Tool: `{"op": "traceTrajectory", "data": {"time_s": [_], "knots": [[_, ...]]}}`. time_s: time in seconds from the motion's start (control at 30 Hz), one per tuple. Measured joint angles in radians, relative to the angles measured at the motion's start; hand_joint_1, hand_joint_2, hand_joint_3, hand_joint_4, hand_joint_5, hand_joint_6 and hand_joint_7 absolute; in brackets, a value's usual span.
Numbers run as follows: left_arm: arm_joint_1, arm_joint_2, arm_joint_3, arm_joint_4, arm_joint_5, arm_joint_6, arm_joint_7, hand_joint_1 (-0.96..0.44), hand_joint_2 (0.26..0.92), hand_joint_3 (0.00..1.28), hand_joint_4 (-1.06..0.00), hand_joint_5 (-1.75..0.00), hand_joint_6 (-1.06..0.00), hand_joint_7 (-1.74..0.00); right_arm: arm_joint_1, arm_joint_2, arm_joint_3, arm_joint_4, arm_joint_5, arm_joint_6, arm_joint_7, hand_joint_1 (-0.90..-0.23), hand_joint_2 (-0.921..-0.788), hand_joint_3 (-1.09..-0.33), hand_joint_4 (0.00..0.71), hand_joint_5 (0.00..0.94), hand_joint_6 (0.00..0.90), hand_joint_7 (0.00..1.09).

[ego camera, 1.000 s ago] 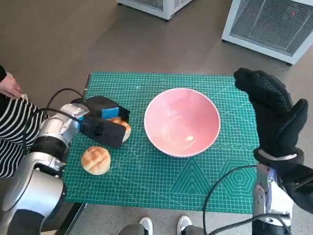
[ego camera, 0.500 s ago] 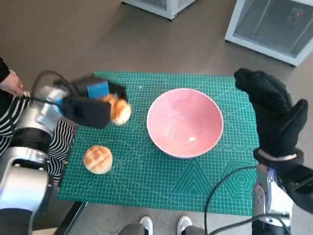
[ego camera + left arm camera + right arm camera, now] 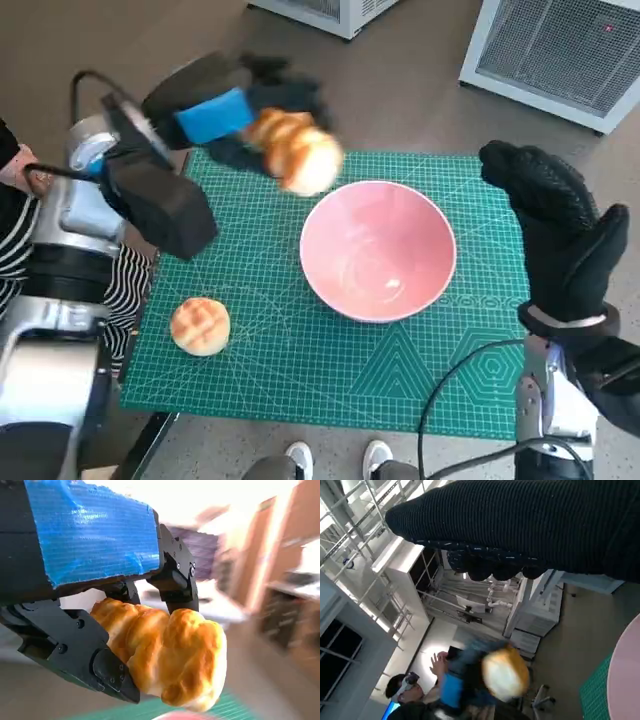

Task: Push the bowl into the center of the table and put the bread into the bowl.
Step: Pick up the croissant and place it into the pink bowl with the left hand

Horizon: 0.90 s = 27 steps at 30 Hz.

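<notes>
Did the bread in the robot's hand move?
Yes. The left hand lifted the bread off the mat, up and toward the pink bowl.

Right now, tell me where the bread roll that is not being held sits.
In the head view the loose bread roll lies on the green mat near its left front corner, left of the pink bowl and apart from it.

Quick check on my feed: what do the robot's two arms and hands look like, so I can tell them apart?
The left hand is black and angular, with bright blue tape across its back and visible screw heads; its forearm is silver-grey with a black cable looping off it. The right hand wears a black knitted glove with a pale band at the wrist, above a silver forearm with its own black cable.
</notes>
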Motion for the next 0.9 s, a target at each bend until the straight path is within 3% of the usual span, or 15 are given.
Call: {"op": "traceTrajectory", "data": {"time_s": [0.23, 0.53, 0.9], "knots": [[0.002, -0.081, -0.036, 0.007, -0.005, -0.008, -0.044, 0.0, 0.915, 0.01, -0.77, -1.1, -0.69, -1.07, 0.005, 0.0, 0.001, 0.003, 0.001, -0.009, 0.008, -0.699, -0.921, -0.695, 0.175, 0.001, 0.074, 0.46], [-0.007, -0.171, -0.109, 0.166, 0.066, -0.051, -0.047, 0.0, 0.92, 0.05, -0.71, -1.14, -0.65, -1.14, 0.029, 0.0, -0.001, 0.001, 0.006, -0.011, 0.014, -0.702, -0.921, -0.695, 0.168, 0.0, 0.077, 0.46], [-0.036, -0.237, -0.187, 0.309, 0.194, -0.04, 0.026, 0.0, 0.92, 0.06, -0.69, -1.24, -0.65, -1.06, 0.048, 0.001, -0.003, -0.017, 0.007, -0.01, 0.013, -0.705, -0.921, -0.696, 0.165, 0.0, 0.076, 0.46]]}}
